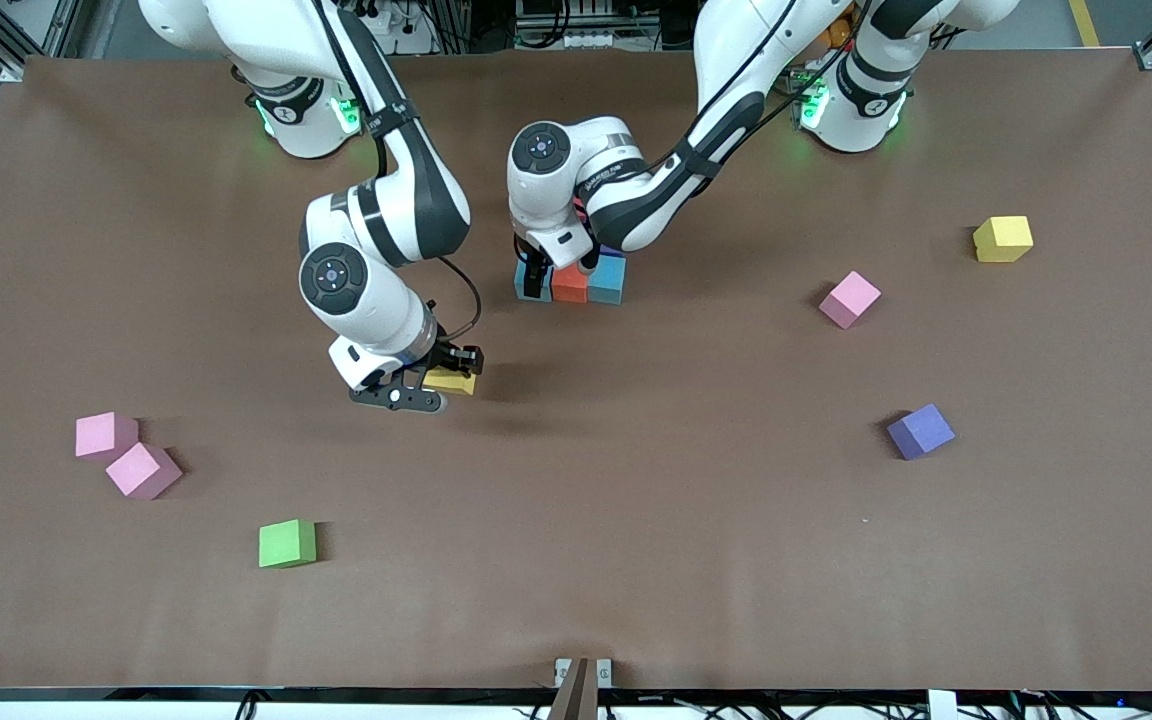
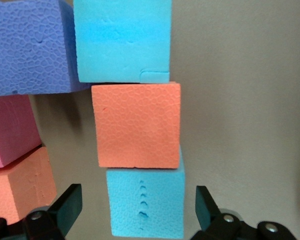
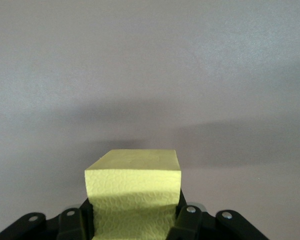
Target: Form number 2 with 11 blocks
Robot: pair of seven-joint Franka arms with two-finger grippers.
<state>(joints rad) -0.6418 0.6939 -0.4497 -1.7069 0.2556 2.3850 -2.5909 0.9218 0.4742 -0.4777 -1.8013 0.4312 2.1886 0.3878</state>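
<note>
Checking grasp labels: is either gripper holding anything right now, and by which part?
Right gripper holds a yellow block by two opposite side faces. Left gripper is open around a light blue block, holding nothing.

1. Even, fairly bright light falls from above on the matte brown surface (image 1: pixel 636 520); no glare shows.
2. Soft, short shadows lie beside the scattered foam cubes, and a faint blurred one lies on the surface under the right hand (image 1: pixel 428 388).
3. The right wrist view shows broad dim shadow bands ahead of the held yellow foam cube (image 3: pixel 133 195).
4. The left wrist view is sharp, foam texture crisp.
</note>
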